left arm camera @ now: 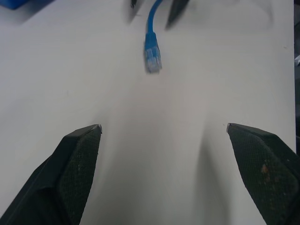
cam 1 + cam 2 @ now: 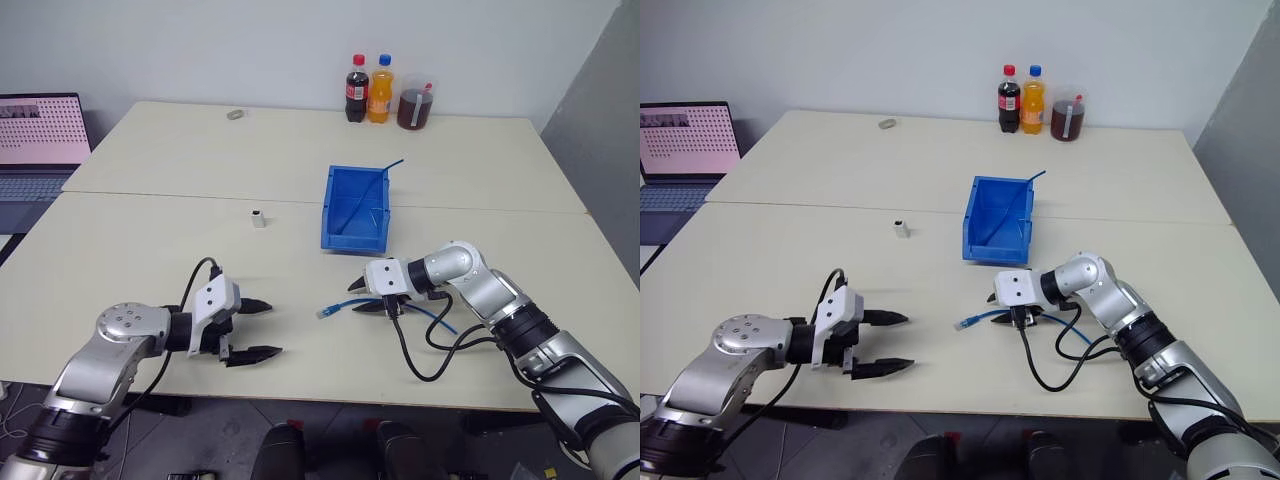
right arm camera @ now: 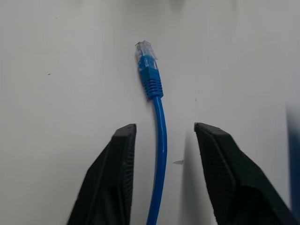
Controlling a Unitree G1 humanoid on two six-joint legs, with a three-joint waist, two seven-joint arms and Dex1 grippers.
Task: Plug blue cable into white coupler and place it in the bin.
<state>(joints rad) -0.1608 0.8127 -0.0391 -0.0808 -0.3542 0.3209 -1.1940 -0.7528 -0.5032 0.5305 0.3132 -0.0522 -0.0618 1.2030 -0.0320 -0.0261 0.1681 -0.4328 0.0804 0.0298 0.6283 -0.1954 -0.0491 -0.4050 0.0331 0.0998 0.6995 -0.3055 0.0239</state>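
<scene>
Blue cable [image 3: 160, 140]: flat on the table [image 2: 150, 230], clear plug end pointing toward the left gripper [image 2: 256, 329].
Right gripper [image 3: 164, 136]: fingers apart, astride the cable — not touching it.
Left gripper: spread wide, well short of the plug.
White coupler [image 2: 257, 217]: alone, left of the bin [image 2: 354, 208].
Bin: holds a second blue cable [image 2: 372, 194].

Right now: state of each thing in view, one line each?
Blue cable: lying on the table, unplugged, between the right gripper's open fingers.
White coupler: on the table, empty.
Bin: open, another blue cable inside.
Left gripper: open, empty.
Right gripper: open, straddling the cable.
Laptop: screen on.
</scene>
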